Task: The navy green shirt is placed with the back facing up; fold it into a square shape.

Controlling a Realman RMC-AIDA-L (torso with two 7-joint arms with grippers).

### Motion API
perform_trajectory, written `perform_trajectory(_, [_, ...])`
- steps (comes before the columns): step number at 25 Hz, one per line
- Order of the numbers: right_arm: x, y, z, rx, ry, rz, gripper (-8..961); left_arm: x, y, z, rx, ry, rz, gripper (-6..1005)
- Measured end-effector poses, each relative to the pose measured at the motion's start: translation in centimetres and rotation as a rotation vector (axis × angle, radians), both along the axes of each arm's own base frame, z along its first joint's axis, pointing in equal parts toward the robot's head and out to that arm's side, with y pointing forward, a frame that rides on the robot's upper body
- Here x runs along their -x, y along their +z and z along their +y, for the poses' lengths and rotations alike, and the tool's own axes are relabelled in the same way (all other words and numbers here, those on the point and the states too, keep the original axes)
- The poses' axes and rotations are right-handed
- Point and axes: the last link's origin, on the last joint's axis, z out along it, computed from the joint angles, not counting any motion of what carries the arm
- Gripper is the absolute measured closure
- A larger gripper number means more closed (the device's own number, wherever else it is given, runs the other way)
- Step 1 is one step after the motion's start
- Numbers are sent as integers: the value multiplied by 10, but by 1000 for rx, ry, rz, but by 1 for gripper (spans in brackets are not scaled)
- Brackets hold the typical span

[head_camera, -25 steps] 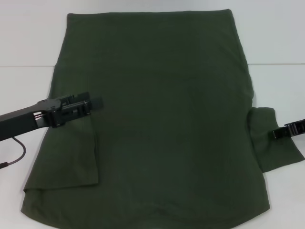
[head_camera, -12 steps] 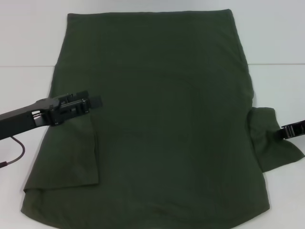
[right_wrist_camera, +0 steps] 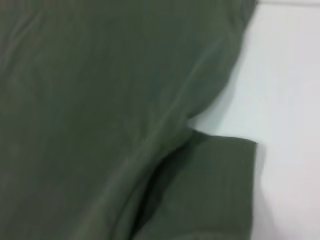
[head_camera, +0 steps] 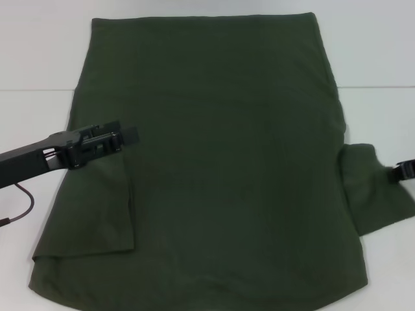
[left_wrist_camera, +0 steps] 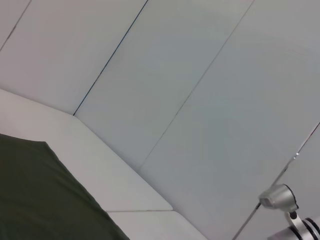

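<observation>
Green shirt (head_camera: pixel 233 168) lies flat; left pincer (head_camera: pixel 133 135) above it, open.

Bare table (head_camera: pixel 39 58) flanks the shirt (head_camera: pixel 227 162).

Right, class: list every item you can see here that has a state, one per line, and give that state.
navy green shirt: spread flat on the white table, plain back up.
left sleeve: folded in over the body.
right sleeve: out to the side, not yet folded.
left tool: above the folded sleeve's top edge; open.
right tool: at the right sleeve's outer edge; gripping it.
white table: bears the shirt.
</observation>
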Motion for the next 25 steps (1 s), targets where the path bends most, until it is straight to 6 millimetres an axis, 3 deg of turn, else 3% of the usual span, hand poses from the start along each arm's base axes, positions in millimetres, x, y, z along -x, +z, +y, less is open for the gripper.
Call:
perform_trajectory(19, [-8, 44, 7, -117, -135, -127, 950, -2, 17, -3, -9, 12, -85, 213])
perform_trajectory(25, [0, 45, 15, -136, -127, -111, 930, -3, 19, -6, -10, 0, -106, 214])
